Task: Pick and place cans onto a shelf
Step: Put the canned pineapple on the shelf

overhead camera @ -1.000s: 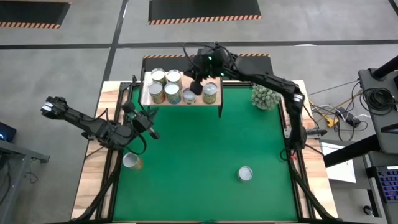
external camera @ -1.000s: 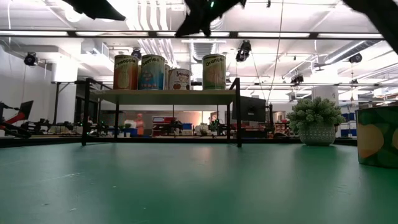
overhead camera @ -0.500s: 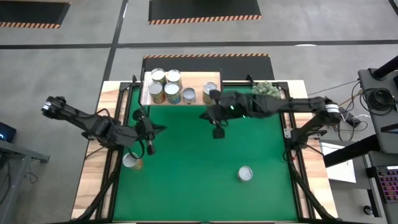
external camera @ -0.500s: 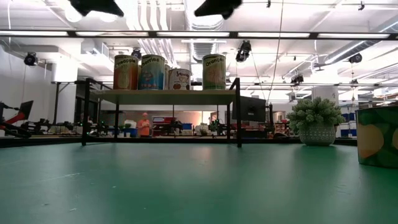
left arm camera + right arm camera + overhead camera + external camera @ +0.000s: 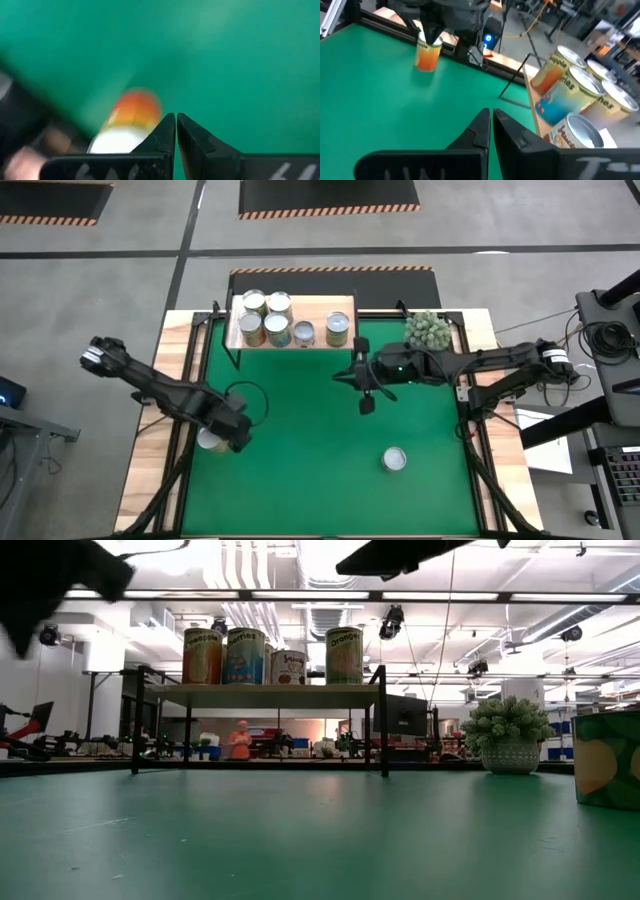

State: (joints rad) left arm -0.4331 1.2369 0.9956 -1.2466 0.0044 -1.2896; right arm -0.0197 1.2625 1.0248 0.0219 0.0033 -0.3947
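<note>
Cans: six on the shelf point(image 5: 293, 338), one at the mat's left edge, one out on the mat.

Shelf: light wood on thin black legs, at the far edge of the green mat point(image 5: 310, 450), left of centre.

On the shelf, seen from above: two cans at the back point(image 5: 267, 304), then a front row of an orange-labelled can point(image 5: 252, 329), a blue-labelled can point(image 5: 278, 330), a small short tin point(image 5: 304, 333), and, a little apart to the right, a green-labelled can point(image 5: 338, 329).

Orange can point(image 5: 211, 440): upright at the near-left edge of the mat, just beside the wooden border, partly covered from above by the left arm.

Left gripper point(image 5: 240, 442): right over that orange can, fingers clenched together, grasping nothing; in the left wrist view the closed fingertips point(image 5: 175, 122) in front of the blurred orange label point(image 5: 134, 111).

Right gripper point(image 5: 365, 406): above the middle of the mat, in front of the shelf and well apart from it, fingers pressed shut and empty.

Lone can point(image 5: 394, 459): upright on the mat toward the near right, well apart from both grippers.

Fuzzy pale-green potted plant point(image 5: 427, 332): at the far right corner of the mat.

Low view: green-and-yellow-labelled can point(image 5: 608, 758) at the right edge; a person in orange point(image 5: 239, 739) far behind the shelf.
</note>
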